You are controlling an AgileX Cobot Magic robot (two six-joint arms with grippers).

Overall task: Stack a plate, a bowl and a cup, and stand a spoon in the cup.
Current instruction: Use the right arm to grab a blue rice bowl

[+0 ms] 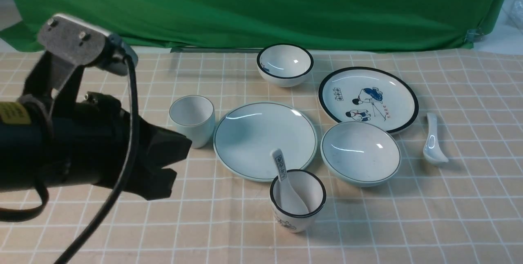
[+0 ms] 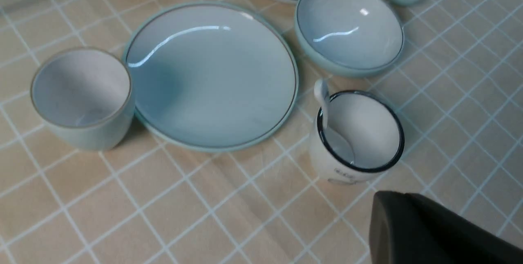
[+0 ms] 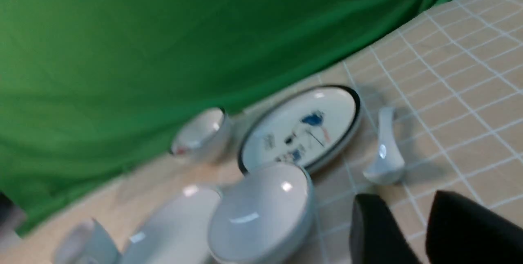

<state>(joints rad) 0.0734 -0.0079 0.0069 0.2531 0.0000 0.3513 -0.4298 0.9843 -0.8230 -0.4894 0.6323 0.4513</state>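
On the cloth (image 1: 408, 223) we find nothing stacked yet: plate (image 1: 264, 139) at centre, bowl (image 1: 360, 151) at 3 o'clock, cup (image 1: 192, 120) at 9 o'clock, spoon (image 1: 433, 139) beyond the bowl, left gripper (image 1: 177, 166) clenched empty, right gripper (image 3: 408, 211) parted, empty.

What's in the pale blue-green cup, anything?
Empty, upright: the cup shows a bare inside. The plain spoon lies flat on the cloth, beside the cartoon plate.
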